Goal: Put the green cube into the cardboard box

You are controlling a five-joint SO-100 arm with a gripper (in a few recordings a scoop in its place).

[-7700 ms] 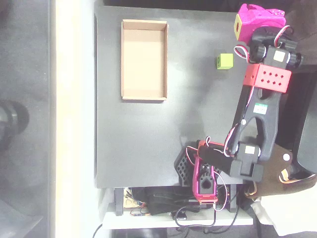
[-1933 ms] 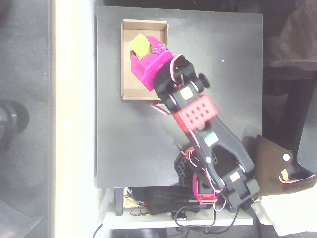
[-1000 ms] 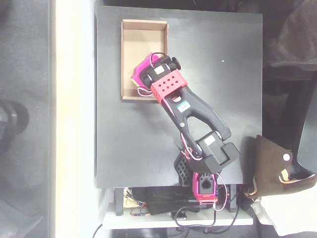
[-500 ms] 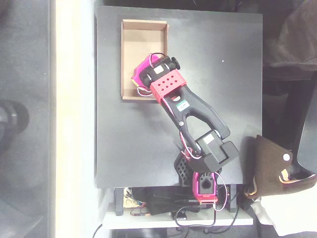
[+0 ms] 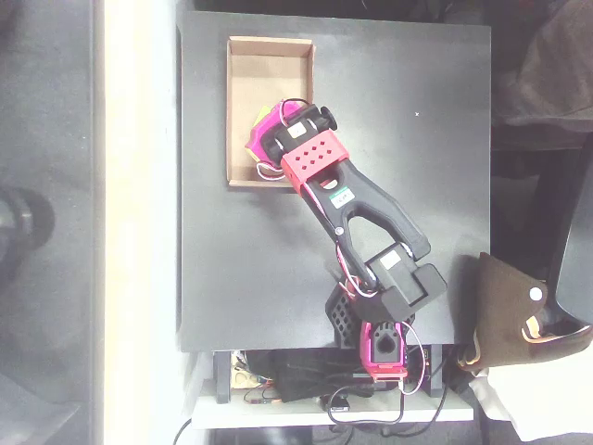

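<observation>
The matte black worktop (image 5: pixel 398 139) is square-edged and plain, with no readable writing on it. The arm, black links with a red perforated block, carries a small pale label too blurred to read. The cardboard box (image 5: pixel 269 74), a shallow tan tray with low walls, lies with its long axis up-down in the overhead view. The magenta claw (image 5: pixel 263 137) hangs over its lower end; whether it is apart or clamped cannot be told. A sliver of the green cube (image 5: pixel 264 119) shows at the claw's upper edge, over the box floor.
</observation>
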